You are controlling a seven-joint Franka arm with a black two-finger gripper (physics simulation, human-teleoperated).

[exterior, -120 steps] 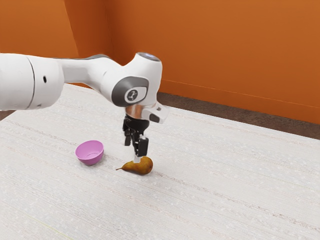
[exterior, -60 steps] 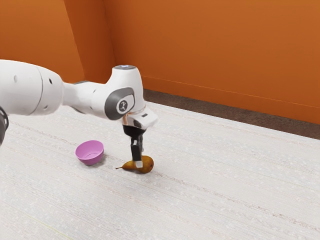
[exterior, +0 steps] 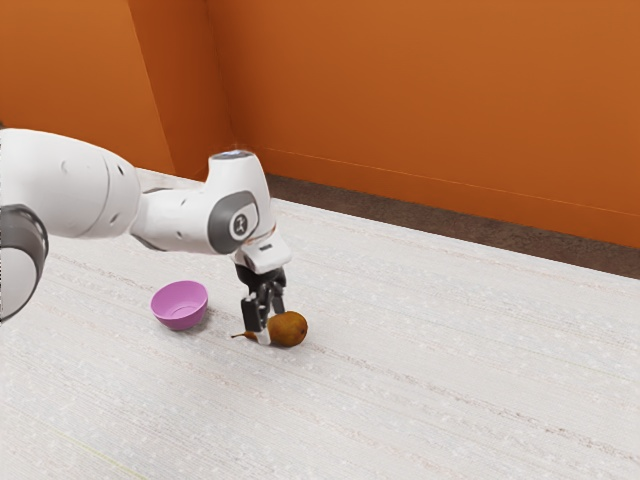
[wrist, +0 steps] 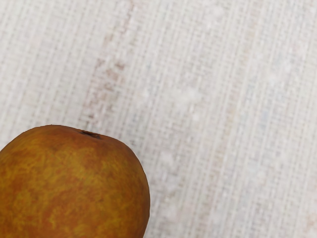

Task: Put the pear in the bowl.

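The robot's pincer (exterior: 269, 326) is low over the bench (exterior: 430, 390), its fingers apart, astride the pear (exterior: 289, 329) near its narrow neck. The pear lies on its side on the bench, its round end out to the exterior view's right of the pincer and its stem to the left. The pink bowl (exterior: 181, 306) stands upright near the pincer, on its exterior-view left, apart from the pear.
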